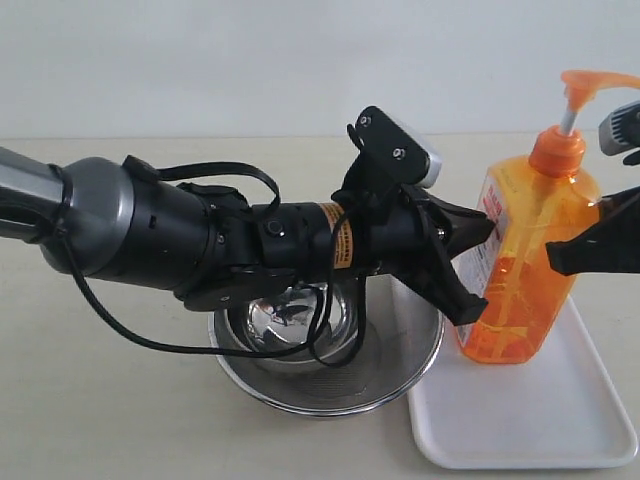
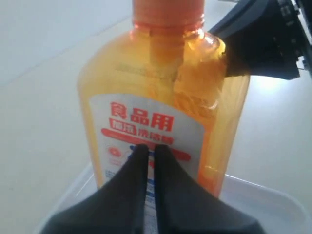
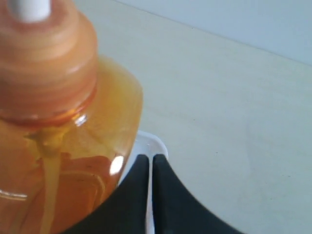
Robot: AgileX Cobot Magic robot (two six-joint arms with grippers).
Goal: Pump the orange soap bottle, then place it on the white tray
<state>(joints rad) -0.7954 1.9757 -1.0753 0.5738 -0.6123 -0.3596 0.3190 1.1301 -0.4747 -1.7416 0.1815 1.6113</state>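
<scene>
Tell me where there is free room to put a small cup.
Free: the near part of the white tray, in front of the orange soap bottle; the table beyond the strainer, away from the tray. Crowded: around the bottle, with the left gripper and right gripper.

Left gripper (image 2: pixel 147 146), right gripper (image 3: pixel 147 157) flank orange soap bottle (image 1: pixel 525 260); strainer (image 1: pixel 300 400) just beside white tray (image 1: pixel 520 440); tray front free.

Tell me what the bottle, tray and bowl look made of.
The orange soap bottle: translucent glossy plastic, liquid showing through. The white tray: opaque smooth plastic, probably, with moulded rounded rim. The bowl: shiny metal, likely steel, mirror reflections.
</scene>
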